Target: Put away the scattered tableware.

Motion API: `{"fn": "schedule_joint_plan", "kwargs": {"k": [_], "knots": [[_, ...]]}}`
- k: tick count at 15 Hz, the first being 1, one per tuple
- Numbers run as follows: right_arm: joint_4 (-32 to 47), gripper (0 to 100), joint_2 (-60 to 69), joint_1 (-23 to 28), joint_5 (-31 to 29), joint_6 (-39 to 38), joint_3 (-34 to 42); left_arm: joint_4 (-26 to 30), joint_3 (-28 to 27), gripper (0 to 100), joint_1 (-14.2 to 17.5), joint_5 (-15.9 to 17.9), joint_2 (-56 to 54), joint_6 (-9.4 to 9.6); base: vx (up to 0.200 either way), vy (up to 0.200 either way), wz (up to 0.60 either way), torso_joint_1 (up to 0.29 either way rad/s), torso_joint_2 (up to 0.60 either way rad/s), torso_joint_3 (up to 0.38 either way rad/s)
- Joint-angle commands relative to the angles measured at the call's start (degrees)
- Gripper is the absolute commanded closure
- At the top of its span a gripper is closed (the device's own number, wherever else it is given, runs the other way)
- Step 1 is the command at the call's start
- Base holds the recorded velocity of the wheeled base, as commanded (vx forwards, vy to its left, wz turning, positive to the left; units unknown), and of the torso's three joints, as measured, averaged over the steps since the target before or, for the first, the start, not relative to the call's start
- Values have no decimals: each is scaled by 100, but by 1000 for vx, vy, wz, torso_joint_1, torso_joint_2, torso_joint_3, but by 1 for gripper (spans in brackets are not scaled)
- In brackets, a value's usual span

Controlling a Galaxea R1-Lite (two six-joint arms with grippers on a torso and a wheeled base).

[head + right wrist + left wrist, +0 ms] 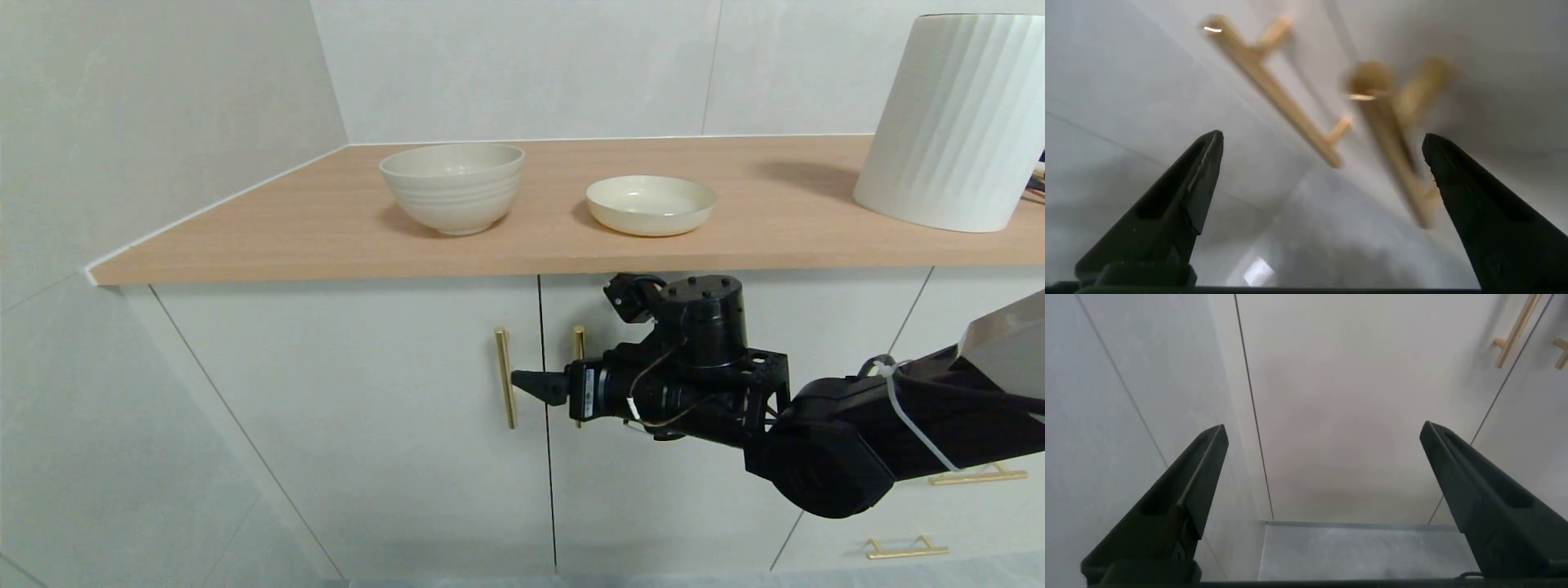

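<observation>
Right gripper (531, 382) hangs wide open by the brass cabinet handles (505, 377); the cream ribbed ceramic bowl (451, 186) and shallow cream dish (651, 204) sit on the wooden counter (245, 237) above it.

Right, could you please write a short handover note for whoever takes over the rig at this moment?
Right gripper: open, level with the two gold handles, closed on neither.
Left gripper: open, empty, facing the cabinet doors.
Bowl and shallow dish sit apart on the countertop.
Done: nothing stored; doors shut.
Left: probably pull a door open, then put both pieces away.
</observation>
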State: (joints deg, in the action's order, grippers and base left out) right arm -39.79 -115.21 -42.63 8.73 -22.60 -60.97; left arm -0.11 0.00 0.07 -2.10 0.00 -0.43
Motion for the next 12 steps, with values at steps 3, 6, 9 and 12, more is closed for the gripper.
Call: {"fn": "schedule_joint_plan", "kwargs": {"k": [3, 6, 9, 12], "knots": [[-134, 0, 78, -175, 182, -60, 225, 2, 0, 0, 1, -1, 0, -1, 0, 0, 0, 0, 0, 0], [-134, 0, 219, -325, 322, -51, 445, -7, 0, 0, 1, -1, 0, -1, 0, 0, 0, 0, 0, 0], [-143, 0, 430, -589, 419, -43, 788, 2, 0, 0, 1, -1, 0, -1, 0, 0, 0, 0, 0, 0], [-152, 0, 667, -817, 410, -25, 1157, 2, 0, 0, 1, -1, 0, -1, 0, 0, 0, 0, 0, 0]]}}
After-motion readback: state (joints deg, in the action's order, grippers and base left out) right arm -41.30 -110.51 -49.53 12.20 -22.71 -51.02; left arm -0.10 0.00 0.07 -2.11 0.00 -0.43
